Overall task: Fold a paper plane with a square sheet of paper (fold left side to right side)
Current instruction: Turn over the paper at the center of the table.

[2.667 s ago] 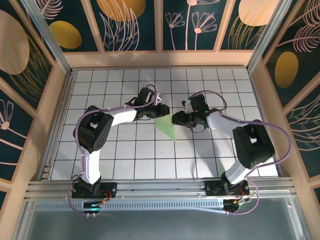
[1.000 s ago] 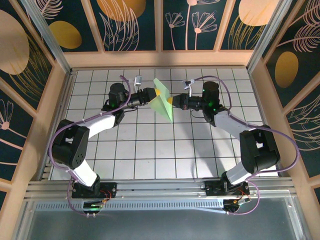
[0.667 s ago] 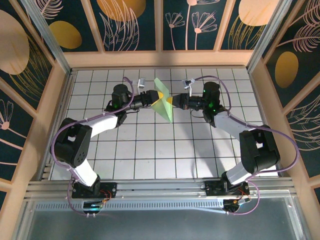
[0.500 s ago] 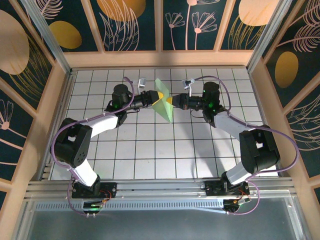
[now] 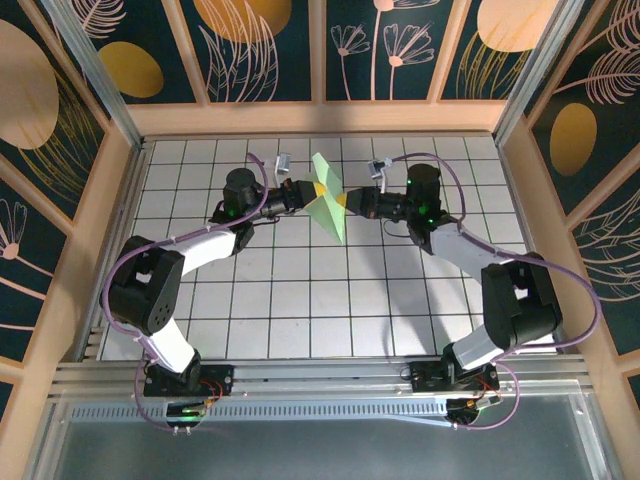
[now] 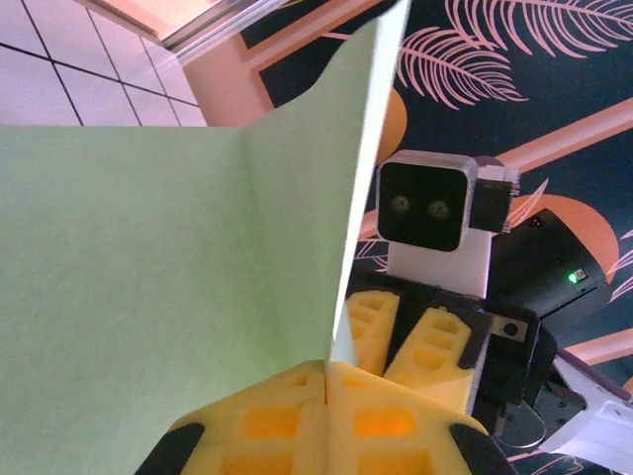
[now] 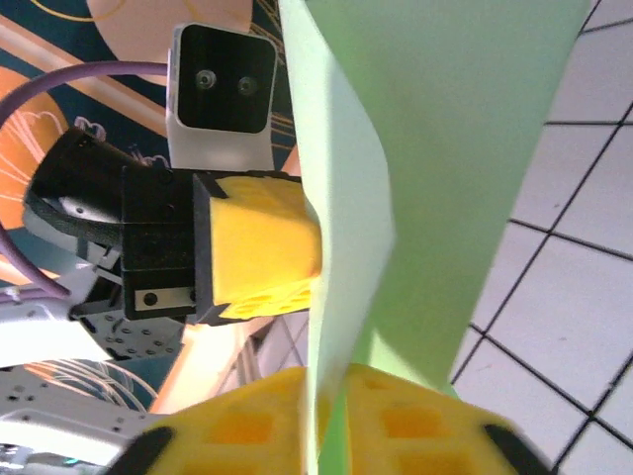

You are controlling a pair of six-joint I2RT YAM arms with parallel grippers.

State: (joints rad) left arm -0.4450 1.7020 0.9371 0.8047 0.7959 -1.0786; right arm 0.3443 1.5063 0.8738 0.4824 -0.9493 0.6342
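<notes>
Aluminium rail (image 5: 320, 372) at the near edge carries the 2 arm bases. White grid table (image 5: 300, 300) beyond it is bare between the arms. Both arms reach to the far-middle tiles, left arm (image 5: 190, 255) from the left, right arm (image 5: 470, 255) from the right, and their tips face each other there.

The paper plane (image 5: 331, 208) sits between the 2 tips, held up off the tiles, pale green, its pointed end toward the near side. The left gripper (image 5: 308, 192) touches its left side and the right gripper (image 5: 346, 201) its right side.

In the left wrist view the left gripper's yellow pads (image 6: 267, 421) are pressed together, pinching the paper at the crease. 1 flat face spreads to the left and 1 flap stands up edge-on. Just behind the flap are the right gripper's yellow fingers and its white camera block (image 6: 427, 208).

In the right wrist view the paper runs up between the right gripper's pads (image 7: 415, 421). They sit close on both sides of it, but are slightly parted and do not pinch it. The left gripper's yellow finger touches the far face of the paper.

Furthest back is the wooden wall (image 5: 320, 115) with dark panels and gold leaf prints.
</notes>
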